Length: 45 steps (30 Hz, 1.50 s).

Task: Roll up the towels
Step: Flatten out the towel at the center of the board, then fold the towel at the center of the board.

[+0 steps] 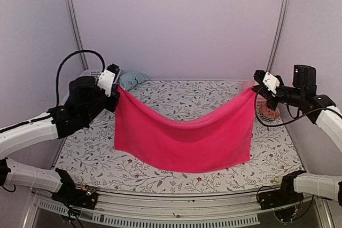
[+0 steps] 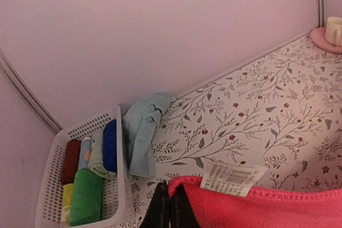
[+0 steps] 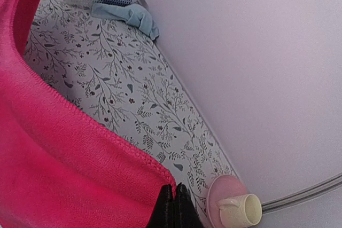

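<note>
**Pink towel strung up by both top corners, looks like a spread-out setup**

The left end effector (image 1: 118, 90) has its fingers pressed together on one top corner of the pink towel (image 1: 181, 137), right by the sewn-in label (image 2: 231, 179). The right end effector (image 1: 255, 88) is pinching the opposite top corner the same way. The arms are pulled wide apart, so the cloth hangs between them like a hammock. It sags in the middle, and its lower edge drapes toward the near side of the surface (image 1: 181, 97).

My read is that a corner grip on each side gets the wrinkles out and squares the towel up, so it can be laid down flat before any rolling starts. Nothing is rolled on this one yet.

The pale blue towel (image 2: 141, 132) sits crumpled at the back left, leaning on the white basket (image 2: 120, 185), which holds the finished rolls (image 2: 85, 196). It's well clear of the pink one, so I'd guess it's next in line. A cup (image 3: 240, 210) on a pink plate (image 3: 222, 196) sits in the far right corner, near the right arm, so I'd watch that.
</note>
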Motion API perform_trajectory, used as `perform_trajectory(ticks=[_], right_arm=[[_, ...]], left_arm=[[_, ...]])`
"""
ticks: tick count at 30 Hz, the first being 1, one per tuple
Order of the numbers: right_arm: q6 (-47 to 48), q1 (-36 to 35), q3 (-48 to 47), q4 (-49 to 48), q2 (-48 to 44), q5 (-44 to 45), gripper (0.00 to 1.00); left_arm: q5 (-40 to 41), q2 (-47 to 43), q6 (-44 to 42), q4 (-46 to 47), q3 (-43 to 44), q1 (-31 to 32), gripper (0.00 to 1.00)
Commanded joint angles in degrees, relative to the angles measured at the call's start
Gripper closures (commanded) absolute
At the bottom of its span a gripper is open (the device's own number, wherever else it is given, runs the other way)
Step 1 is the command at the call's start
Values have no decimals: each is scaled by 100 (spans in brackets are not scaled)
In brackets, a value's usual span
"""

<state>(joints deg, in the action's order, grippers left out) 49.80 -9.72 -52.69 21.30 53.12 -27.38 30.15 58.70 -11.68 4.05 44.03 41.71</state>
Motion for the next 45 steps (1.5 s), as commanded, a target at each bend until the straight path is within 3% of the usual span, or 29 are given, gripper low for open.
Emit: perform_trajectory(ticks=[1, 4, 8, 11, 15, 21, 27, 45], right_arm=[[-248, 125, 225, -872, 1507, 1134, 98], [-331, 320, -157, -1452, 2859, 1470, 98], [-390, 575, -1093, -1875, 4602, 1880, 98], [-389, 653, -1582, -2228, 5315, 1918, 98], [-279, 703, -2038, -2336, 5796, 1686, 98], [-77, 708, -2096, -2399, 5874, 1366, 98], [489, 728, -1284, -2499, 5346, 1027, 98], [1599, 795, 320, -2027, 3462, 311, 98]], left_arm=[[-552, 1635, 536, -169, 354, -773, 100], [-803, 2899, 399, 211, 891, -1136, 100], [-741, 4852, 149, -240, 2347, -1425, 100], [-604, 5940, -129, -284, 3230, -1483, 100], [-693, 6514, -357, 49, 3777, -1645, 100], [-931, 6425, -785, 529, 3595, -1776, 100], [-1419, 5970, -1177, 1270, 2819, -1890, 100], [-1672, 4460, -1283, 1388, 1472, -1773, 100]])
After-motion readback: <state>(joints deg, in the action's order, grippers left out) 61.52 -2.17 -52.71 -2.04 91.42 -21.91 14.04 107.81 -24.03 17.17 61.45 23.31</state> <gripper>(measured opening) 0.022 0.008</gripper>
